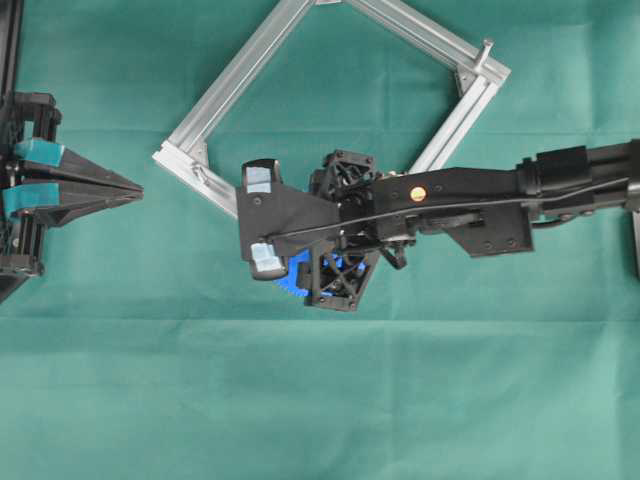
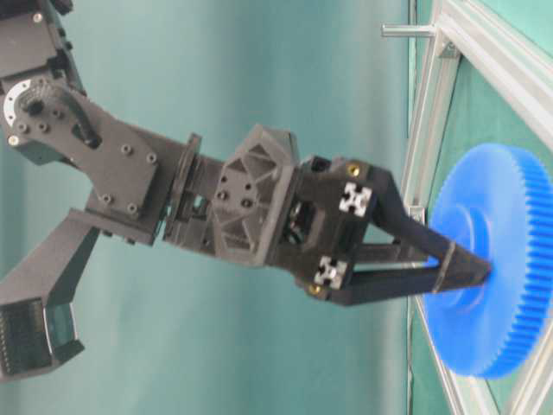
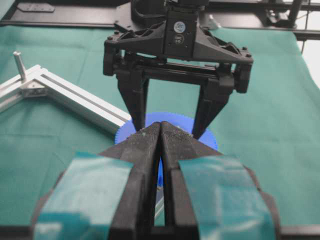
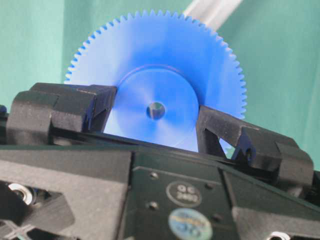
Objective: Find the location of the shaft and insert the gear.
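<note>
Right hand fingers clamp gear by raised hub, keeping centre hole exposed for shaft alignment; left hand closed, empty, parked clear

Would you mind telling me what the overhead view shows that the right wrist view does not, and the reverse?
Only the overhead view shows the left gripper, shut and parked at the left edge, and the square aluminium frame with its taller pin. Only the right wrist view shows the gear's hub with its small centre hole, a finger of the gripper on either side of it. Both show the blue gear at the right gripper above the green cloth.
</note>
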`<state>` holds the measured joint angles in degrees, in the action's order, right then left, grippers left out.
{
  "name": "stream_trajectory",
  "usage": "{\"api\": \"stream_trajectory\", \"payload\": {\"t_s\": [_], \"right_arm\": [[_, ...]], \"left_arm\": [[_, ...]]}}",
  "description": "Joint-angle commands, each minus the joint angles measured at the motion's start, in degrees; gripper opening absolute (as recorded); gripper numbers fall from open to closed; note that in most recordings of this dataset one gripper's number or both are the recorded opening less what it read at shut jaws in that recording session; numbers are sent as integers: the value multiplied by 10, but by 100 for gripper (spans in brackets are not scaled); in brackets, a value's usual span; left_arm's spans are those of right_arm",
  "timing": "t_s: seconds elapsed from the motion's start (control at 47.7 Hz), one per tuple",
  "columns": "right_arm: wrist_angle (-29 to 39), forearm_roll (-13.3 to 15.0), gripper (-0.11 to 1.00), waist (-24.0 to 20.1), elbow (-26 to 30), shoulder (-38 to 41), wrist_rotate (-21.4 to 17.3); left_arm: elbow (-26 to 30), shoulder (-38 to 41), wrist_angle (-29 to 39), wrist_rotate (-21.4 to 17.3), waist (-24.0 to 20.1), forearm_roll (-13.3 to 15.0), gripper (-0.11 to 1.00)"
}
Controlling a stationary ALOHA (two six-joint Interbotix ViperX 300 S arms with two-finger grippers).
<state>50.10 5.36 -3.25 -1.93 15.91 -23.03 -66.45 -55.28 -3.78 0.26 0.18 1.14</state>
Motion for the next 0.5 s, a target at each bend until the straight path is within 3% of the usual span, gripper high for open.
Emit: {"api": "stream_trajectory", "payload": {"t_s": [0.0,0.483], "right_arm": [[-4,0,69,-2,22,-4,2],[-8,0,69,-10,49,18,5]], "left_arm": [[15,4,-3,1,-2,1,2],[15,2,-3,1,-1,1,2]]}}
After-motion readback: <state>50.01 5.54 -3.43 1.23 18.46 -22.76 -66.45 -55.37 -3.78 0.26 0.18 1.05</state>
